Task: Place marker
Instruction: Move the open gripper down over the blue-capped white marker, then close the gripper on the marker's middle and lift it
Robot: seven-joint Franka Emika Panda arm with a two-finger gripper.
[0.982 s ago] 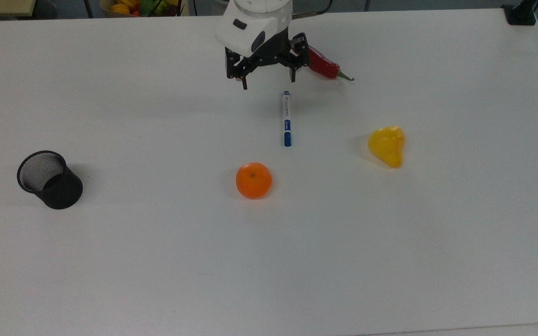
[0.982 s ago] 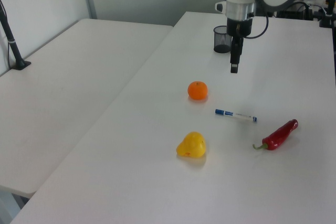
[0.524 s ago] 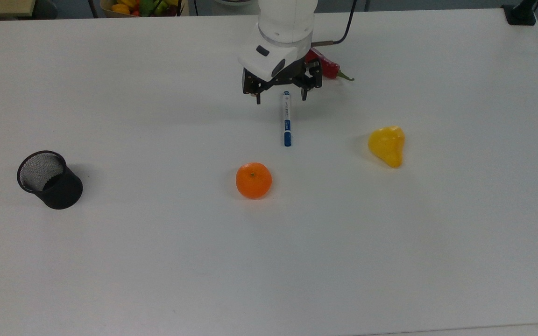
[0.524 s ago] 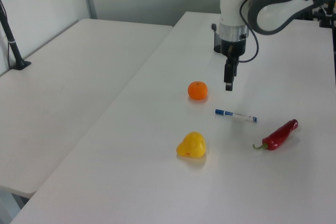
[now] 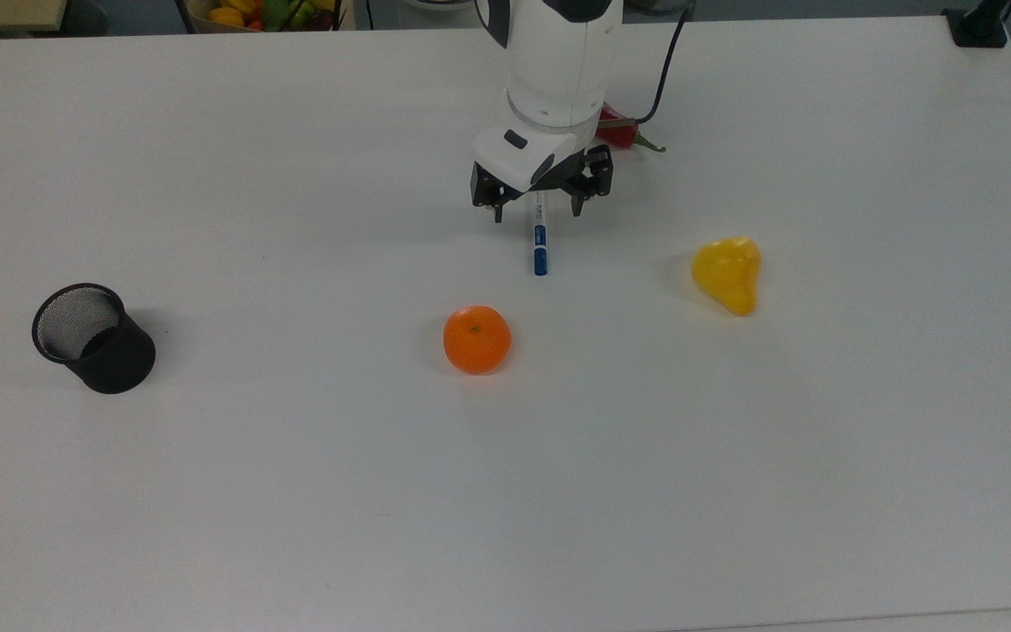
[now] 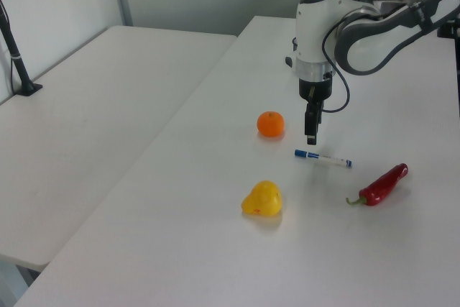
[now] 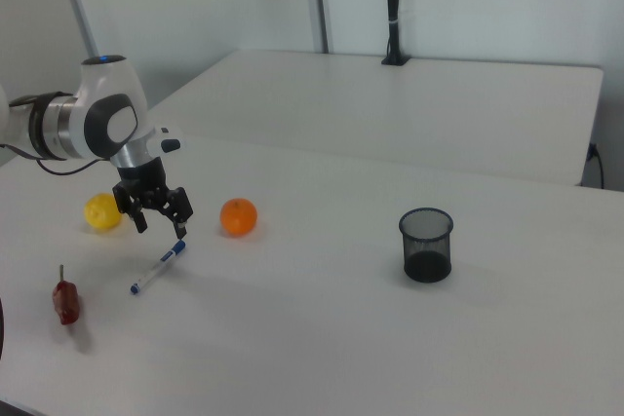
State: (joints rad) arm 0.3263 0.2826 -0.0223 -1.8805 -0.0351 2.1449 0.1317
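Note:
The marker (image 5: 541,247) lies flat on the white table, white with a blue cap pointing toward the top view's bottom; it also shows in the left view (image 6: 323,158) and the right view (image 7: 159,267). My gripper (image 5: 536,213) hangs open just above the marker's white end, one finger on each side of it, not touching. In the left view the gripper (image 6: 311,139) stands upright a little above the marker's capped half. In the right view the gripper (image 7: 161,229) has spread fingers over the marker's upper end.
An orange (image 5: 476,339) sits near the marker's cap. A yellow pear-shaped fruit (image 5: 727,272) lies at the top view's right, and a red chili (image 5: 624,132) behind my arm. A black mesh cup (image 5: 93,338) stands far at the top view's left.
My gripper has come down and toward the top view's bottom, from beside the chili to over the marker's white end. The marker and fruits have not moved.

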